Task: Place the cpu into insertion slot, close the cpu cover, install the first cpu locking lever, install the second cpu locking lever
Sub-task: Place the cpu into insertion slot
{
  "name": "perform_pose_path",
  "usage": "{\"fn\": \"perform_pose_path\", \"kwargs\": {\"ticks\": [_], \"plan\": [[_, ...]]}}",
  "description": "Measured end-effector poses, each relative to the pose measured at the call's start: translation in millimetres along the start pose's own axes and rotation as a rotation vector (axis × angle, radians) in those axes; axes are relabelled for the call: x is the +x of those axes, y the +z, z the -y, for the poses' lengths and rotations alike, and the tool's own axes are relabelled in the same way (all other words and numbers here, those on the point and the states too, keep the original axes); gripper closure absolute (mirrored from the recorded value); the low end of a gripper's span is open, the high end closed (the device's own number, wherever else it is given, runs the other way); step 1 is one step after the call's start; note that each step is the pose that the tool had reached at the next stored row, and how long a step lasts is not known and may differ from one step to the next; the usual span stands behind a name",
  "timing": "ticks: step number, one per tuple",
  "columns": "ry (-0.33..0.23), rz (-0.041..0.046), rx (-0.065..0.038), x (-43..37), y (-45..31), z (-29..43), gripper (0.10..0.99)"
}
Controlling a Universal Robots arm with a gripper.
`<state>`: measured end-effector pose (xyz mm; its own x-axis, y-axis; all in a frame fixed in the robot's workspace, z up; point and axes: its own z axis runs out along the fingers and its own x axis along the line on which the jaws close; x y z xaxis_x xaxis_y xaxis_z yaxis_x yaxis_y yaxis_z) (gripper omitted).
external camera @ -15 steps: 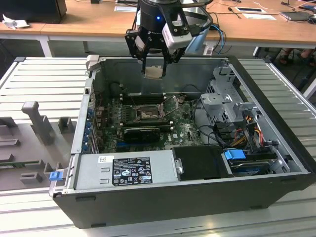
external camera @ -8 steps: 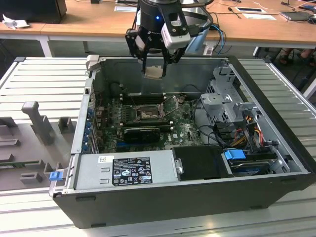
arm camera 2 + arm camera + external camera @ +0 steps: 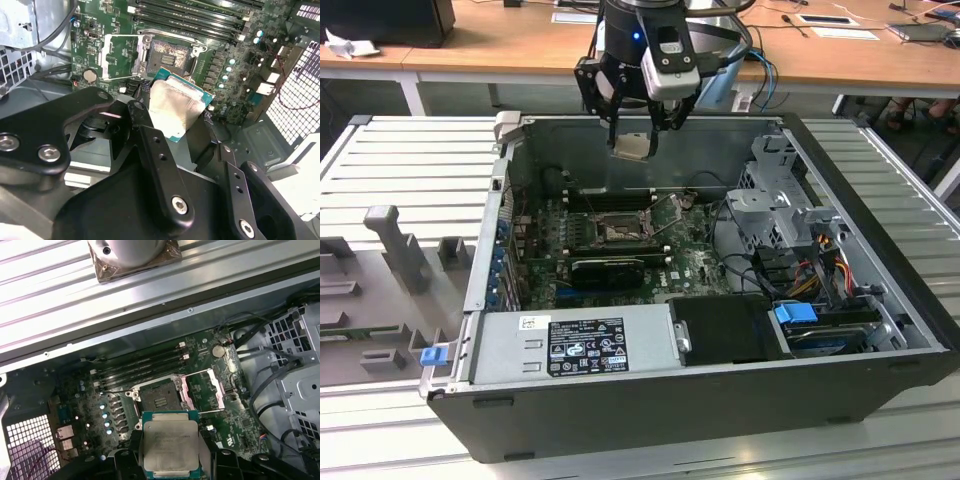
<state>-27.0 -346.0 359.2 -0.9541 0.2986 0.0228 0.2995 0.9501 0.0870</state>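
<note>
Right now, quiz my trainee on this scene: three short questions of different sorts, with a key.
1. True or false: the cpu already sits in the insertion slot.
2. Choose one. The cpu cover is: A, swung open beside the slot; B, shut over the slot; C, lying outside the case.
3. Fill the gap: the hand is shut on the ____.

Key: 1 false, it is held above the motherboard; 2 A; 3 cpu.
</note>
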Motion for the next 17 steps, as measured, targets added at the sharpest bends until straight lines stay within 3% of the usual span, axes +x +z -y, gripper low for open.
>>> {"fn": "perform_pose_path", "kwargs": {"ticks": [17], "plan": [[0.064, 0.0057, -0.002, 0.0, 0.4, 0.0, 0.553]]}}
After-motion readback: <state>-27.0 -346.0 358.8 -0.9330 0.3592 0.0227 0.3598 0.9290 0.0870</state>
